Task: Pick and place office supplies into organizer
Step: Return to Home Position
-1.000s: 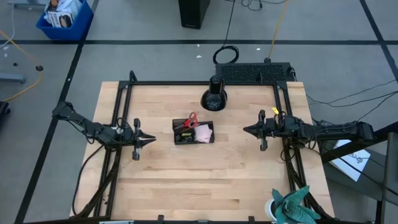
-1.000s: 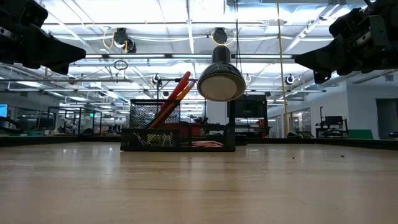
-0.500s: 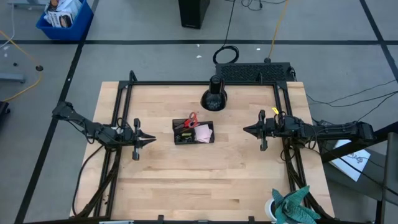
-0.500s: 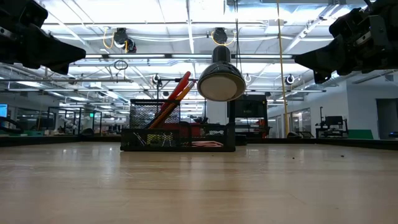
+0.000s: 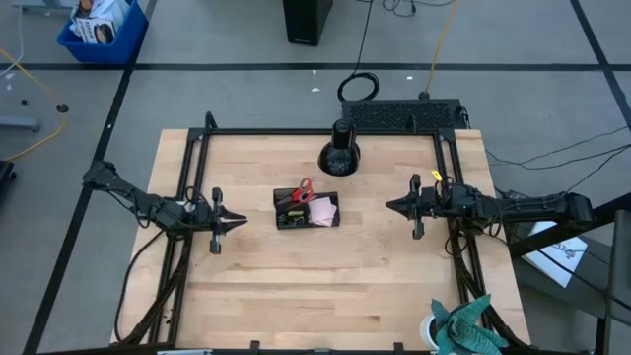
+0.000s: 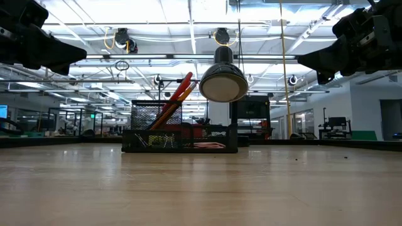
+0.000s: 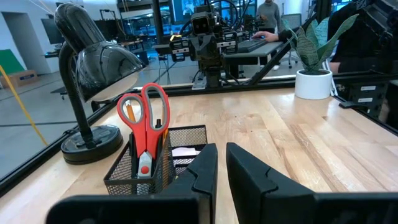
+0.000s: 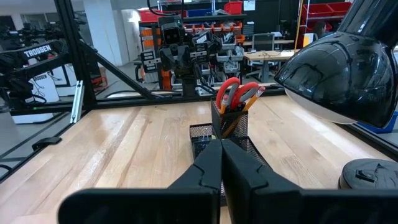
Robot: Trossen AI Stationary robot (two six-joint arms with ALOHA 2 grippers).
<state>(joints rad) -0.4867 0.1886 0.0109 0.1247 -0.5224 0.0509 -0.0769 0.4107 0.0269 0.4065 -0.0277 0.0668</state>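
The organizer (image 5: 307, 210) sits at the middle of the worktop (image 5: 325, 286). The red-handled scissors (image 5: 304, 188) and orange pencils (image 7: 129, 111) stand in its taller end, and the pink sticky-note pad (image 5: 323, 210) lies in the lower part. Nothing has shifted over the last second, and both arms are parked, so the filling looks finished and no return to rest is left.

The left end effector (image 5: 242, 223) hovers well to the organizer's left, its fingers drawn nearly together and empty. The right end effector (image 5: 389, 206) waits well to its right, pressed closed on nothing. A black desk lamp (image 5: 338, 150) stands just behind the organizer.

The only readable writing is "TROSSEN" (image 8: 38, 53), on the far arm in the right wrist view.
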